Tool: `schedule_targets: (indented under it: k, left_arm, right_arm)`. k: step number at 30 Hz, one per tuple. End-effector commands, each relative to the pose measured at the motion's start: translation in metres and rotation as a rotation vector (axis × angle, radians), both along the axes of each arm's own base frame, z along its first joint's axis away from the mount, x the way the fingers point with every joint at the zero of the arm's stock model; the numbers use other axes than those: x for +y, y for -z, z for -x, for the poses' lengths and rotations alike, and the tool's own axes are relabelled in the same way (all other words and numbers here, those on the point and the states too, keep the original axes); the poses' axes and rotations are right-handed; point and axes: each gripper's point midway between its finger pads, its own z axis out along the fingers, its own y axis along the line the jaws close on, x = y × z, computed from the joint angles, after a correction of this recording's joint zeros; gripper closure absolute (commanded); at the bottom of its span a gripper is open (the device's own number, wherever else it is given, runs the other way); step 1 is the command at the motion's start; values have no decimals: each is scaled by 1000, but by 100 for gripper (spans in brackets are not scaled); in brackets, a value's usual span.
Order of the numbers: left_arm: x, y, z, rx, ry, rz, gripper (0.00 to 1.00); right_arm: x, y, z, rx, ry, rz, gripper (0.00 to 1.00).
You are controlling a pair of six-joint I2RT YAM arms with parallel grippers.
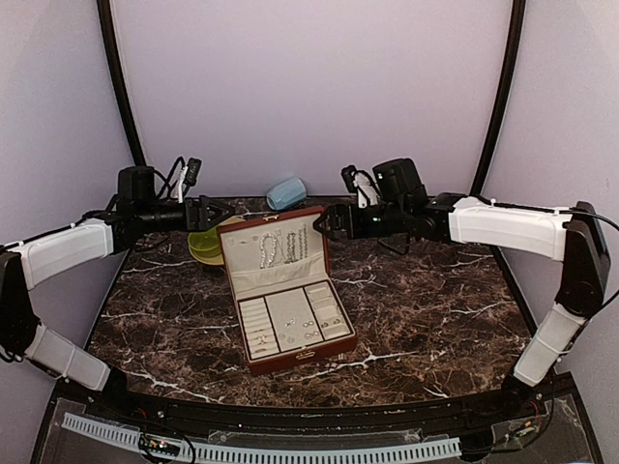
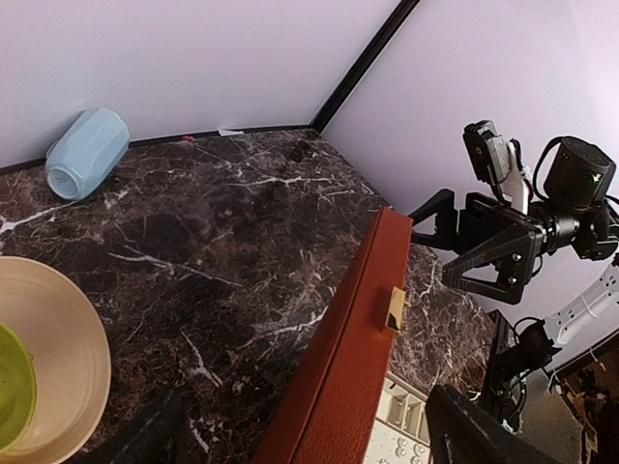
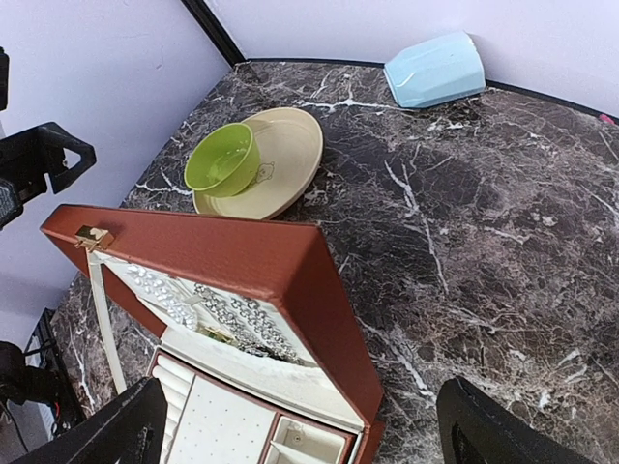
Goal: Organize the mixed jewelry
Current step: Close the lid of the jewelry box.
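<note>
I see the bead strands [image 1: 280,247] hanging side by side inside the raised lid [image 3: 232,253] of the open case [image 1: 302,359]. Their long axes run from the lid's top edge down to the hinge. Tiny rings and earrings [image 1: 325,313] lie in the tray compartments below, too small for me to read which way they point. The case sits mid-table.

The left gripper [image 1: 217,214] hangs just beside the lid's top left corner, fingers spread wide and holding nothing. The right gripper [image 1: 330,222] is by the top right corner, equally spread and empty. Neither touches the lid in my wrist views.

The table [image 1: 435,309] is dark brown marble with white veins. A green bowl [image 1: 201,239] on a tan plate [image 1: 211,257] sits left of the case, and a pale blue object [image 1: 285,192] lies on its side by the back wall [image 1: 309,87], which is pale lilac.
</note>
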Motion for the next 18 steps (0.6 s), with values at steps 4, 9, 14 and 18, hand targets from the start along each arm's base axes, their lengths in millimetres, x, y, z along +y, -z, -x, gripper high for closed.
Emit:
schedule_targets:
  k: [4, 9, 14, 18]
  left_arm:
    - [-20, -19, 18, -55, 126, 33, 13]
    - [-23, 2, 25, 6, 142, -11, 13]
    - [-30, 3, 35, -1, 186, -32, 13]
    - [-35, 1, 45, -12, 240, -20, 13]
  right_arm:
    - [-3, -29, -8, -68, 17, -38, 2]
    - [-15, -44, -5, -97, 37, -46, 1]
    - [-26, -56, -5, -122, 70, -64, 2]
    - [-31, -62, -6, -134, 86, -71, 1]
